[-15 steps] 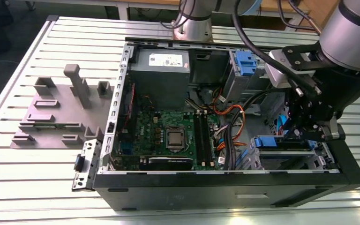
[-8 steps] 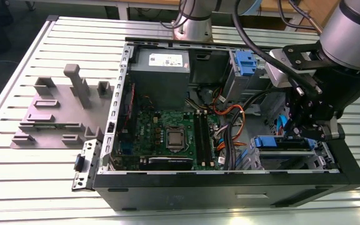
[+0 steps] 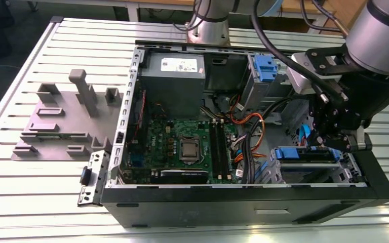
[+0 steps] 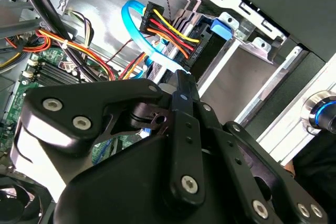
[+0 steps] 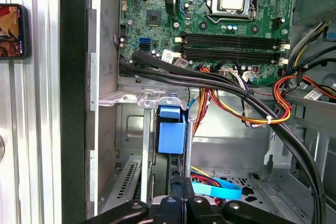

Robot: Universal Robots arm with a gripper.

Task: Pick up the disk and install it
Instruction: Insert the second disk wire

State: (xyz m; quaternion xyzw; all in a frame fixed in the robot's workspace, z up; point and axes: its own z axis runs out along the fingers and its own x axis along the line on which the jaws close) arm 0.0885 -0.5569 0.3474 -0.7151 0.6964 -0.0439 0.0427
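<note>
Exterior view gives you whole case [image 3: 130, 126]: disk [image 3: 307, 154] sits in drive bay at exterior view's right, gripper [image 3: 336, 146] just above it. Second wrist view shows you gripper [image 4: 182, 85] drawn narrow, holding nothing. Of disk you see blue bracket [image 5: 170, 132], dark edge. Blue flat cable [image 4: 136, 30] and yellow-red wire bundle [image 4: 173, 32] crowd bay. Thick black cables [image 5: 210, 80] cross below motherboard [image 5: 210, 19].
</note>
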